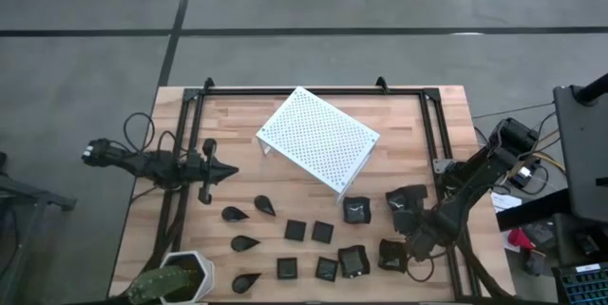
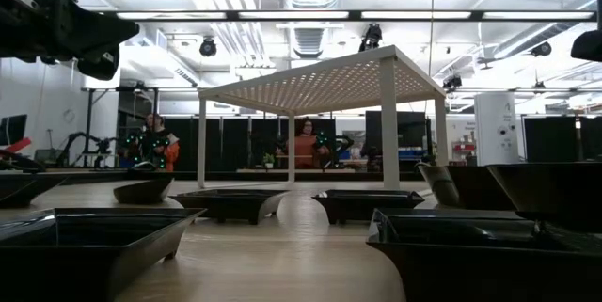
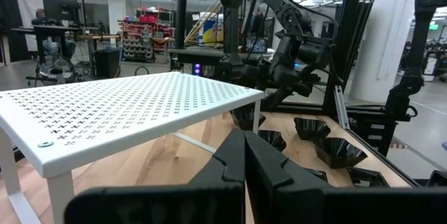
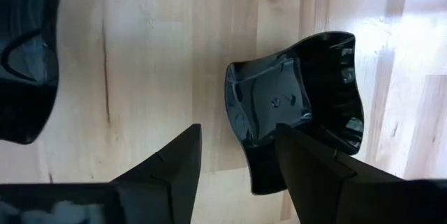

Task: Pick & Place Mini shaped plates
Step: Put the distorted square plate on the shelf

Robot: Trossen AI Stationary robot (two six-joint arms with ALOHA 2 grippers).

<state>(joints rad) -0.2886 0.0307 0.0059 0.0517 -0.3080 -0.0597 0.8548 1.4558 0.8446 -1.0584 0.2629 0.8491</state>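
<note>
Glossy black mini plates lie flat on the near half of the wooden table: teardrops [image 1: 244, 243], small squares [image 1: 295, 231] and wavy-rimmed squares [image 1: 356, 210]. My right gripper [image 1: 410, 246] is open and low over the near right group. In the right wrist view it [image 4: 234, 165] straddles the rim of one wavy-rimmed plate [image 4: 297, 102], which rests on the table. My left gripper [image 1: 223, 172] is shut [image 3: 244, 161] and waits at the table's left, pointing at the white perforated rack [image 1: 318, 139]. My right gripper comes from above with one finger [image 4: 314, 172] over the wavy-rimmed plate's hollow and the other finger [image 4: 174, 172] outside its rim [image 4: 255, 158]. Whether either finger touches the plate, I cannot tell. The plate lies flat on the table.
The white rack [image 3: 126, 109] stands on its legs at the table's middle far side. A white hexagonal plant pot [image 1: 180, 281] sits at the near left corner. Black frame rails [image 1: 446, 153] run along the table's sides. Another black plate [image 4: 24, 63] lies close by.
</note>
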